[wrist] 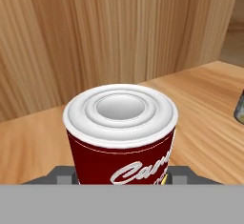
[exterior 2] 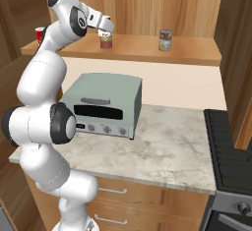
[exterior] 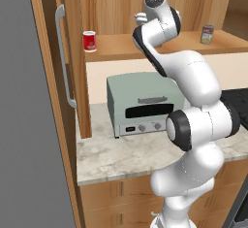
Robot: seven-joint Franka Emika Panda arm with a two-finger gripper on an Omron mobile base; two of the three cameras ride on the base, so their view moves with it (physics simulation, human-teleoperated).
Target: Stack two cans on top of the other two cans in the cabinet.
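A: Where did the robot's two-finger gripper [exterior 2: 105,34] stand relative to the light-brown wood-grain cabinet [exterior 2: 147,48]?

B: It was up inside it, above the plank shelf, with the white arm reaching over the grey-green toaster oven [exterior 2: 104,105] on the marbled stone counter [exterior 2: 167,151].

A: And what did it have?

B: It was clamped on the small dark red can with a white lower half and a silver ringed lid [wrist: 121,132]. In the hand view that can filled the space right between the two dark finger tips, its lid facing the camera and its sides pressed by them.

A: Was the can upright?

B: It looked upright in the right base view, hanging directly under the hand. Whether its base touched the shelf, or something under it, could not be told from there.

A: Where were the others on that cabinet shelf?

B: The small mostly red can with silver rims [exterior: 89,41] stood near the shelf's left end, close to the tall door with the long grey bar handle [exterior: 64,57], well apart from the hand. One small greenish-grey metal can with yellow and red label patches [exterior 2: 165,40] stood towards the shelf's right side, also apart from the hand.

A: And the held can against that greenish one?

B: They were separate, with bare shelf between them.
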